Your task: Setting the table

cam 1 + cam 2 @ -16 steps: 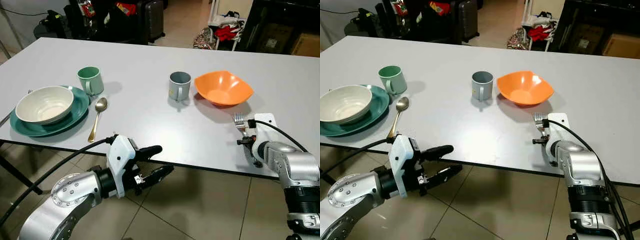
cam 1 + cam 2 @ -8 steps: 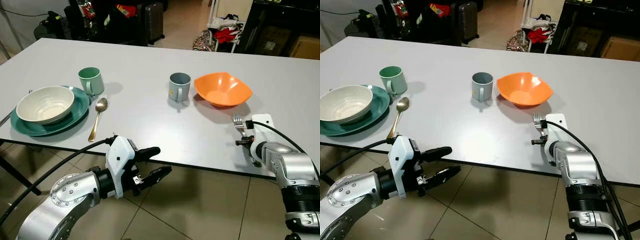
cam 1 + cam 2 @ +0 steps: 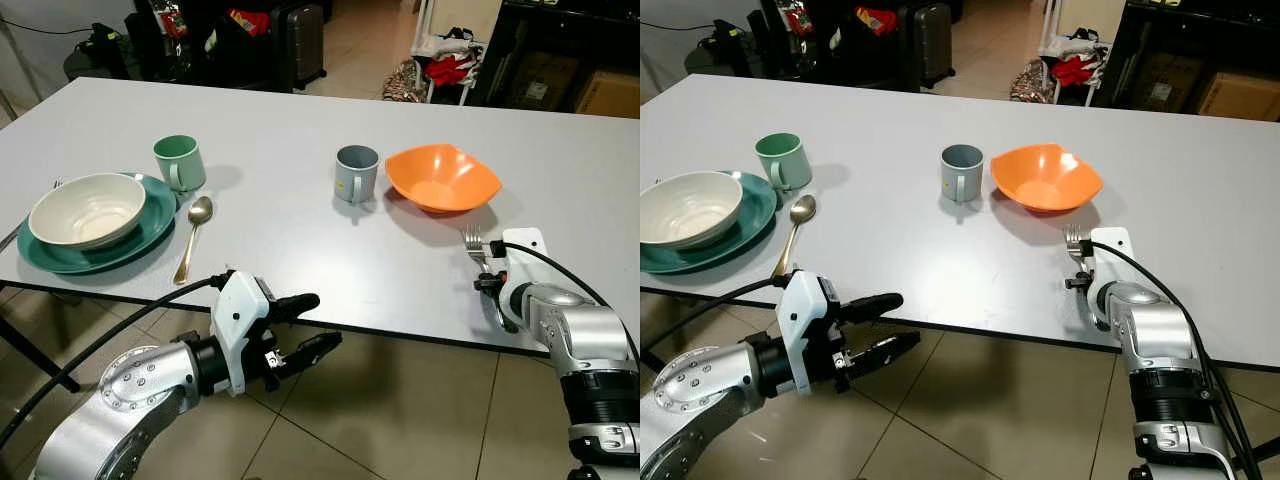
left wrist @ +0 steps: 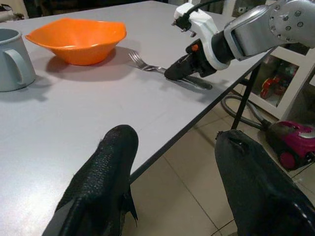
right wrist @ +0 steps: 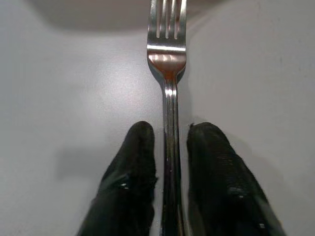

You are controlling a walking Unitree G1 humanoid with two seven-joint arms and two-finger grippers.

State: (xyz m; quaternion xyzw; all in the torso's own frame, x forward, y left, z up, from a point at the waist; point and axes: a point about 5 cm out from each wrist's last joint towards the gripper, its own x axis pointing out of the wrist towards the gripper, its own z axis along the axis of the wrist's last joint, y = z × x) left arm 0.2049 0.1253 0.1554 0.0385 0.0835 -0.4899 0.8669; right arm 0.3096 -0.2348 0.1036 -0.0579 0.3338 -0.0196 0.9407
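While the fork lies flat by the orange bowl: second place setting part-built, first one on the left looking complete.

Step in hand: placing of fork [image 5: 167, 88] beside bowl [image 3: 442, 177]; judged near its end.

Right hand [image 5: 170, 147]: low on the tabletop [image 3: 300, 230] near its front edge, fingers [image 5: 135, 162] close on either side of the fork handle. Slightly open around the handle as far as the wrist view shows; actual contact pressure not readable.

Fork position: flat on the tabletop, tines toward the bowl, just in front of it and slightly to its right, apart from the rim.

Left hand [image 3: 300, 325]: released, fingers spread, held above and in front of the tabletop edge, grasping nothing.

Next move, as a judgement: spread the right fingers, lift straight up clear of the handle, avoid dragging the fork askew; then fetch what the grey mug [image 3: 356, 172] and bowl setting lacks, probably a spoon and a plate.

Left setting: white bowl [image 3: 88, 208] on teal plate [image 3: 150, 225], green mug [image 3: 179, 161] behind, spoon [image 3: 193, 235] just to the right.

Hard to make out: fork handle end, covered by the right hand; utensil left of the teal plate, cut off at the frame edge; clutter beyond the tabletop, too dark to identify.
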